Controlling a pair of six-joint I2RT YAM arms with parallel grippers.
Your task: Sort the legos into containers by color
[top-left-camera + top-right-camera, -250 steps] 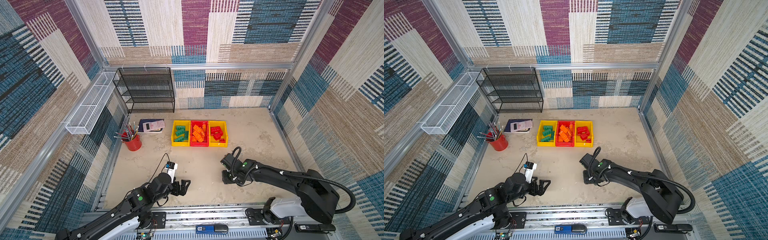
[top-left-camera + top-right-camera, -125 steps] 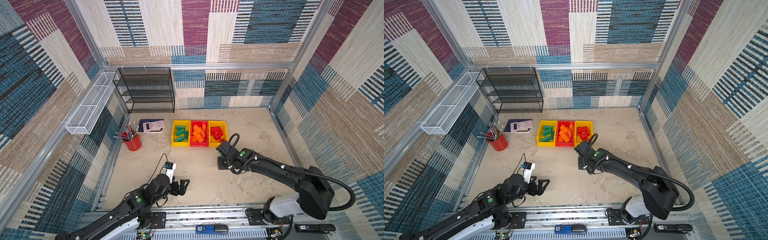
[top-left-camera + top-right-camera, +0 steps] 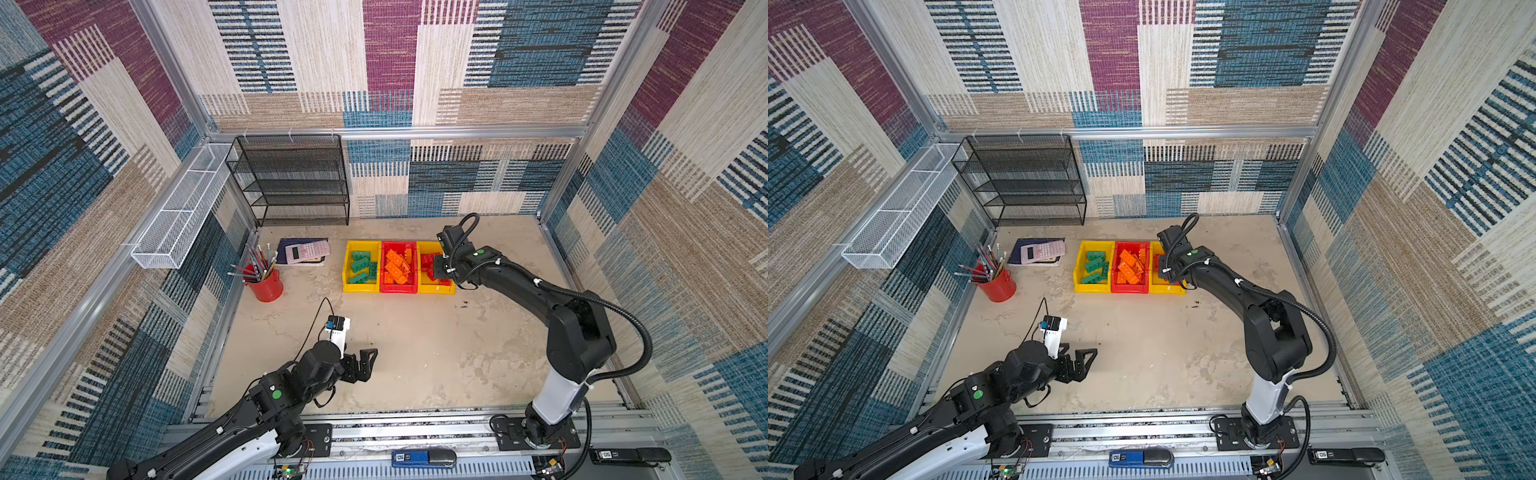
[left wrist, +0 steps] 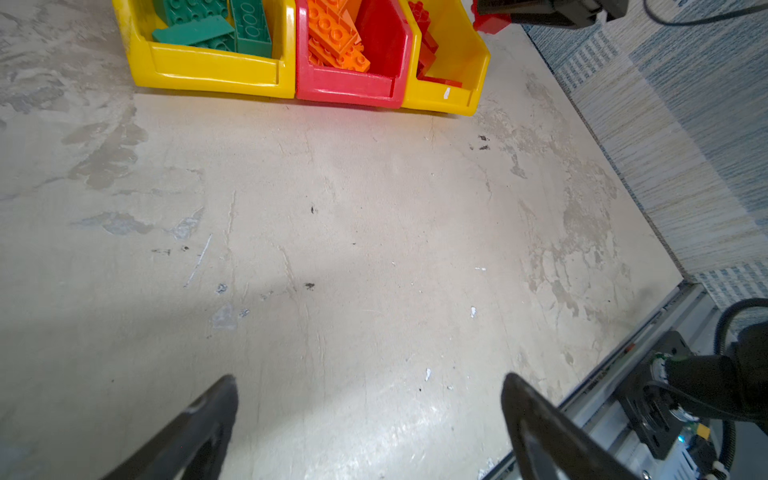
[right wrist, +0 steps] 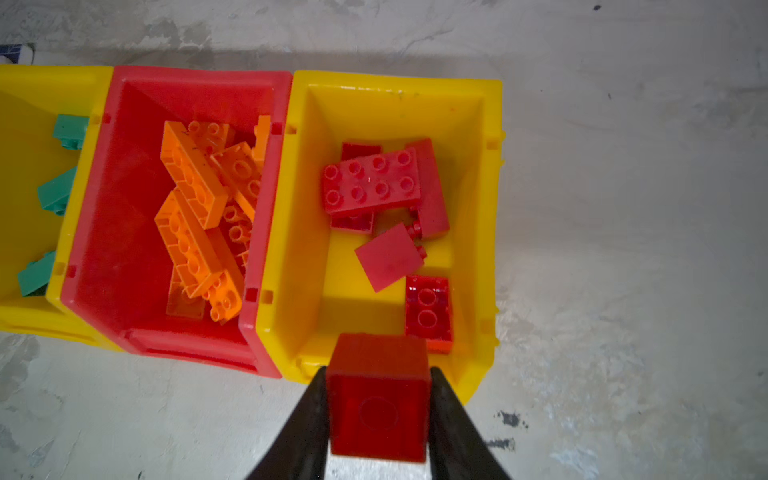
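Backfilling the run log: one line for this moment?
right gripper: shut on red brick, over front rim of yellow bin with red bricks | left gripper: open, empty, over table

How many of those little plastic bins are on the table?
3, in a row: the left yellow bin holds green bricks, the red bin in the middle orange bricks, the right yellow bin red bricks. None looks hidden.
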